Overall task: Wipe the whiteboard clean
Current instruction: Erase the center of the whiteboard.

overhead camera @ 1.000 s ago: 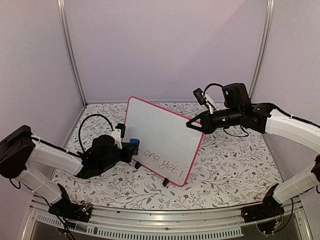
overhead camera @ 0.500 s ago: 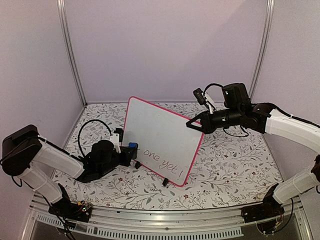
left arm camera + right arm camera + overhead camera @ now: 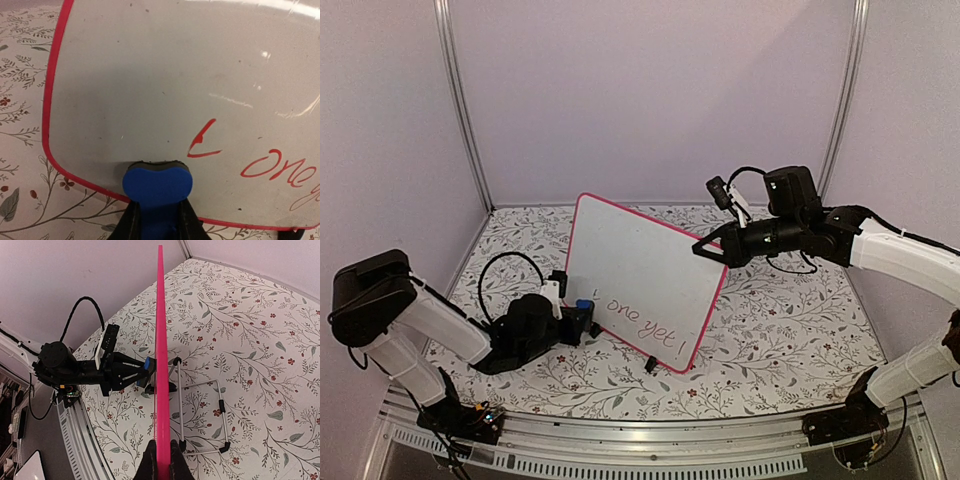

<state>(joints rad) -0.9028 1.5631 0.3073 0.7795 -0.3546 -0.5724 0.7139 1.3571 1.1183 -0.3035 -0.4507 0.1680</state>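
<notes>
Pale lilac booth walls (image 3: 650, 90) close in a table (image 3: 790, 330) covered in white cloth printed with leafy sprigs and small red flowers. Near the middle of that table stands the rectangular glossy whiteboard (image 3: 640, 260) with a thin pink-red frame and rounded corners. It is propped on its lower edge, where two small black feet (image 3: 650, 365) meet the cloth, and its face is turned towards the left arm. From the right wrist camera it shows edge-on as a narrow pink strip (image 3: 160, 340), with a thin grey wire stand (image 3: 200, 415) lying on the cloth behind it. The white-and-black right arm reaches in from the right. The right gripper (image 3: 705, 250) is clamped on the board's right edge near the upper corner, one black finger on each side of the frame (image 3: 161, 452). The left arm lies low over the table, and the left gripper (image 3: 582, 318) is closed tight around a small blue eraser block (image 3: 157, 182) with a dark felt face. That face presses on the board's lower left area, just above the bottom frame. Looping red handwriting (image 3: 280, 170) runs along the lower part of the board to the right of the eraser. A short red tick-shaped mark (image 3: 202, 142) sits just above and beside the eraser.
</notes>
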